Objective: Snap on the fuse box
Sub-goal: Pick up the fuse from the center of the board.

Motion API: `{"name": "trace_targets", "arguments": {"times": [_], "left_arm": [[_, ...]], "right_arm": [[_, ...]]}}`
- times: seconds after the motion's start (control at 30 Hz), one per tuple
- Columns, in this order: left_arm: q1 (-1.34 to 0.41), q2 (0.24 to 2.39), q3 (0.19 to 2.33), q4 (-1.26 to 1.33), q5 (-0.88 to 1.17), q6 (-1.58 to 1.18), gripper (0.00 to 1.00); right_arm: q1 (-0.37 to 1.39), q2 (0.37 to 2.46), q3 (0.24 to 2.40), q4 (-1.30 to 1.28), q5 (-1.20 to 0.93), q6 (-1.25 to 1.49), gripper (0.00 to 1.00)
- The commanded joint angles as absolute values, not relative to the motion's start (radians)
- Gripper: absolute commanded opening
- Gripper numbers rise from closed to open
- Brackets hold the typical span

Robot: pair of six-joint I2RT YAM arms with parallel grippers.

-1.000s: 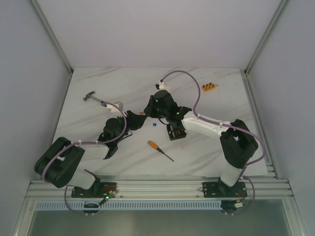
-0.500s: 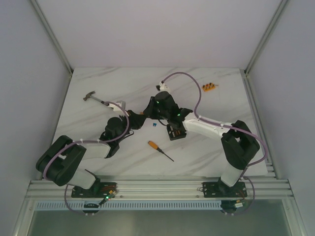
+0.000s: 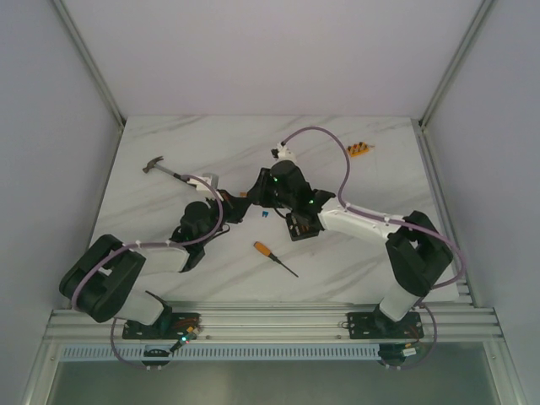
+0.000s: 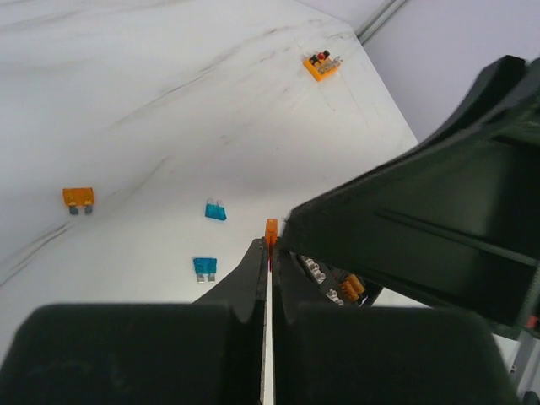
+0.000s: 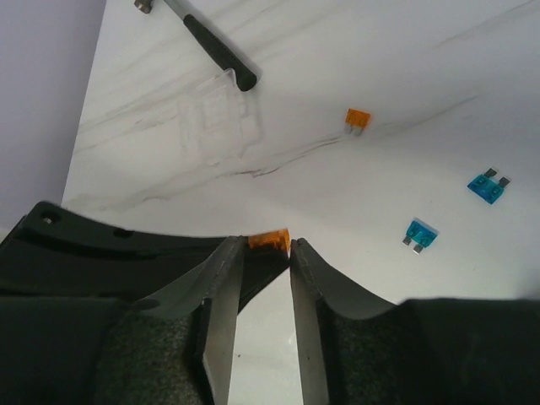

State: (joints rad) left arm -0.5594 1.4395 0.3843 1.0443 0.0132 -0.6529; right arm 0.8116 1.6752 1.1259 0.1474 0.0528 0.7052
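We found the left pincer clenched, its two fingers pressed together on a small orange fuse that stood out past their tips. The right pincer met it tip to tip from the opposite side. Its jaws stood apart, with the same fuse lying across the gap at their very ends. We could not tell whether the right jaws bore on the fuse or merely flanked it.

The fuse box sat on the worktop, just behind the right pincer and largely under that arm's wrist. It was apart from both sets of fingers, and neither pincer held it. A clear plastic cover lay well ahead of the right pincer, beside the hammer. Two blue fuses and another orange fuse lay loose beyond the pincer tips.

In our judgement the step in hand was preparatory: a single fuse passing between the two pincers, with the snapping-on not yet begun.

We judged that the next move called for one pincer alone to have firm charge of the fuse and for the other to draw clear without dragging it askew. The fuse would then need carrying back to the box and lining up blades-down over a free slot. The box itself was unrestrained on the worktop and might need steadying under any pressing force.
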Motion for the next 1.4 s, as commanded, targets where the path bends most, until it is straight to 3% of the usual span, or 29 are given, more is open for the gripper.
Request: {"name": "trace_targets", "arguments": {"times": [0.0,0.17,0.37,0.6,0.87,1.37], "left_arm": [[-0.557,1.405,0.399,1.04,0.032,-0.601,0.0],[-0.55,1.368,0.411,0.985,0.115,-0.543,0.0],[-0.508,1.339,0.477,0.891,0.391,-0.459,0.0],[-0.502,1.278,0.545,0.825,0.666,-0.394,0.0],[-0.507,1.221,0.615,0.738,0.854,-0.348,0.0],[-0.571,1.249,0.703,0.676,0.935,-0.308,0.0]], "right_arm": [[0.821,1.597,1.08,0.186,0.033,0.668,0.38],[0.792,1.509,1.055,0.181,-0.039,0.543,0.48],[0.696,1.395,1.081,0.04,-0.283,0.256,0.5],[0.611,1.292,1.1,-0.12,-0.571,-0.005,0.49],[0.565,1.231,1.105,-0.218,-0.743,-0.181,0.45],[0.564,1.213,1.11,-0.249,-0.944,-0.267,0.33]]}}
